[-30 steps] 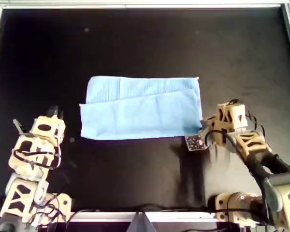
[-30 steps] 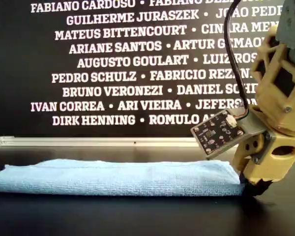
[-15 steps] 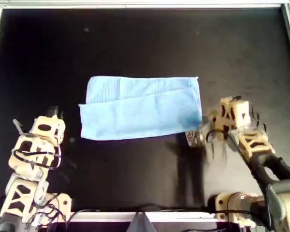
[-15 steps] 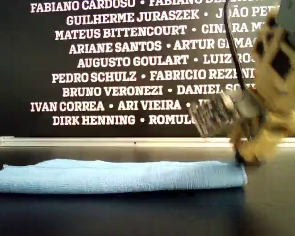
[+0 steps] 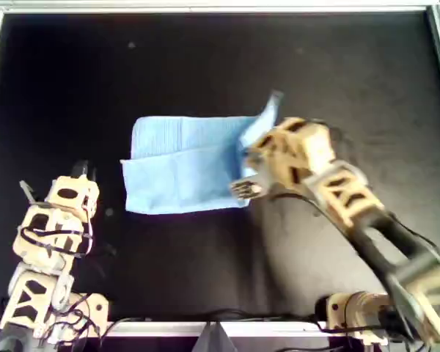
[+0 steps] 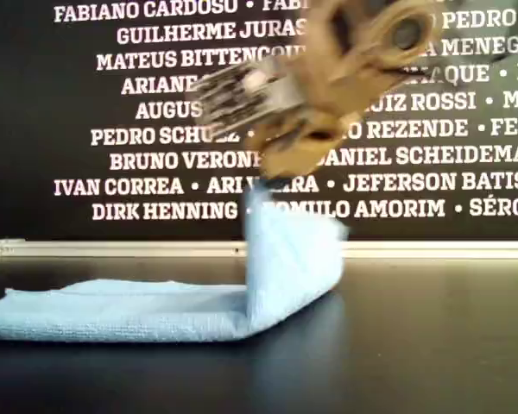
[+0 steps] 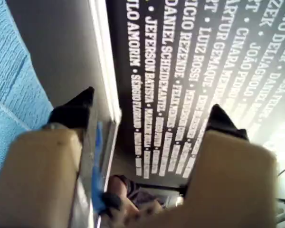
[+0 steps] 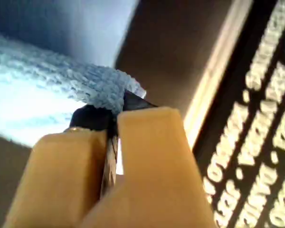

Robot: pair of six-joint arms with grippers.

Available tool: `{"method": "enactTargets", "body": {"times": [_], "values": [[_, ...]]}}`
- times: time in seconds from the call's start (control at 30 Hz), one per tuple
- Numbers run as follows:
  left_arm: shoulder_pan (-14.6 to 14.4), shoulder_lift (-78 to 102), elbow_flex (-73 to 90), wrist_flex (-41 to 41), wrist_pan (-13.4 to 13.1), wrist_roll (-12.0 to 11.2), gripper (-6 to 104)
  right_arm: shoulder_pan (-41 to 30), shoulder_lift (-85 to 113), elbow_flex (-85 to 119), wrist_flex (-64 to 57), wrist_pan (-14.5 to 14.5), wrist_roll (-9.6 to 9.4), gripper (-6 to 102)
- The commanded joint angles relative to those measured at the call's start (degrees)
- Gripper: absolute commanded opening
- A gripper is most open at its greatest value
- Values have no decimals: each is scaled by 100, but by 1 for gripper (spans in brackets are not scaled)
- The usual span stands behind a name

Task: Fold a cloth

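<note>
The cloth (image 5: 183, 165) is seen lying near the middle of the dark table (image 5: 205, 59), already doubled into a band whose long axis runs from the overhead view's left to its right. Its end toward the overhead view's right is raised off the surface and curled back over the flat part; in the exterior view this end stands up as a steep flap while the rest lies flat. That raised end is pinched in the right gripper (image 8: 115, 110), whose jaws are closed on the cloth's edge, as the right wrist view shows. The cloth therefore hangs below the jaws and stretches away from them toward the overhead view's left, along its long axis, so the coming move is judged to turn on carrying the held end along that axis until it meets the free far end. The right arm is plainly the nearer one, being in contact with the cloth. The left gripper (image 7: 147, 114) is parked well apart near the overhead view's lower left corner, its jaws spread with nothing between them. No container is seen on the table.
</note>
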Motion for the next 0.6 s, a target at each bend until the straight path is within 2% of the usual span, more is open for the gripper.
{"method": "enactTargets", "body": {"times": [0.0,0.57], "values": [[141,114,-62,-70,-9,44,82,237,-466,-1090,-132,-62,44,-2],[141,114,-62,-62,-9,44,81,1793,-3806,-5528,-132,0,35,-2]]}}
